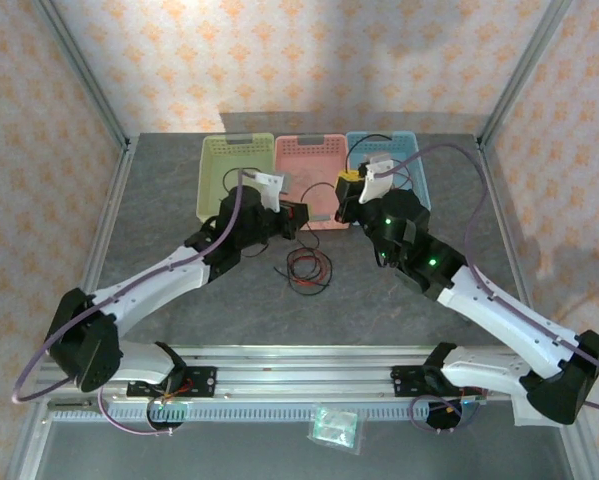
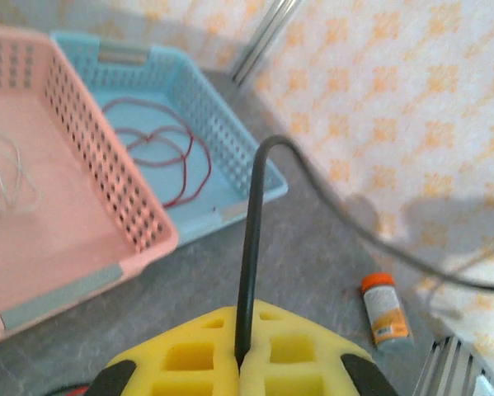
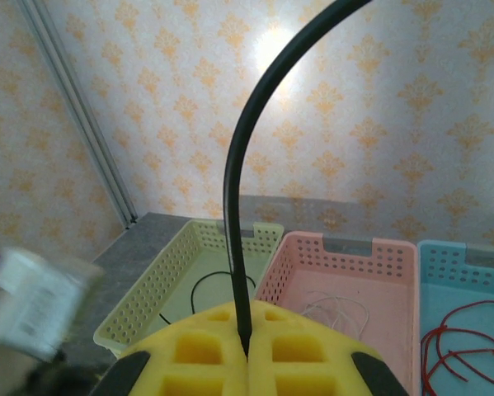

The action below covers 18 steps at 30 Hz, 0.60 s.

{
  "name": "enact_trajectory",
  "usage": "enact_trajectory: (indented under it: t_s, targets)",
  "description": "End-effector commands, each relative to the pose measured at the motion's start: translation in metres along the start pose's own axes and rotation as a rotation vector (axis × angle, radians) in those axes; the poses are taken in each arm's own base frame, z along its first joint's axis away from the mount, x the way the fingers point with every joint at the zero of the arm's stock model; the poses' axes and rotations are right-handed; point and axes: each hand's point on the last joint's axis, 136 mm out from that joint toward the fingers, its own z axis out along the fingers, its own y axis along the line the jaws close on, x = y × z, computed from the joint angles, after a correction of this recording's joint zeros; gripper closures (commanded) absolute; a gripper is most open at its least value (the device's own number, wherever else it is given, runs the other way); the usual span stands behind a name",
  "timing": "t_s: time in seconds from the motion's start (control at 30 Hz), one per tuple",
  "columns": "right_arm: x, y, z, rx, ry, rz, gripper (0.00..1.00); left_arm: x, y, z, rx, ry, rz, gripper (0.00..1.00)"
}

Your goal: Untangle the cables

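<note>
**While a Tangle Lies on the Table, Two Grippers Pinch Black Cable**

As seen from above, the left gripper [image 1: 297, 217] and right gripper [image 1: 348, 188] hang close together over the grey table [image 1: 159, 220]. They sit just in front of a green basket [image 1: 207, 180], a pink basket [image 1: 311, 140] and a blue basket [image 1: 416, 160], which stand side by side. A tangle of black and red cables [image 1: 305, 268] lies on the table between the arms, near the pink basket's front edge.

From the left wrist, the left gripper's yellow pads [image 2: 189, 355] are pressed together on a black cable [image 2: 248, 264], which rises, bends and runs off right. Beyond them a red cable [image 2: 160, 157] lies coiled in the blue basket and a pale cable [image 2: 7, 177] in the pink one. An orange-capped bottle [image 2: 385, 309] lies on the table by the wall.

From the right wrist, the right gripper's pads [image 3: 197, 346] are likewise clamped on a black cable [image 3: 232, 214], which arches overhead. A dark loop [image 3: 205, 289] rests in the green basket, with pale and red cables in the neighbouring two.
</note>
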Motion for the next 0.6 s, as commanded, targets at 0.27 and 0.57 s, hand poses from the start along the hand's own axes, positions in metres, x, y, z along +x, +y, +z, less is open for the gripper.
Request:
enact_trajectory:
  t_s: [0.27, 0.57]
  targets:
    - [0.021, 0.025, 0.004, -0.148, 0.071, -0.008, 0.68, -0.104, -0.006, -0.048, -0.096, -0.176, 0.013, 1.00]
    - [0.036, 0.036, 0.009, -0.208, 0.085, -0.023, 0.49, -0.153, -0.026, -0.065, -0.100, -0.227, 0.087, 1.00]
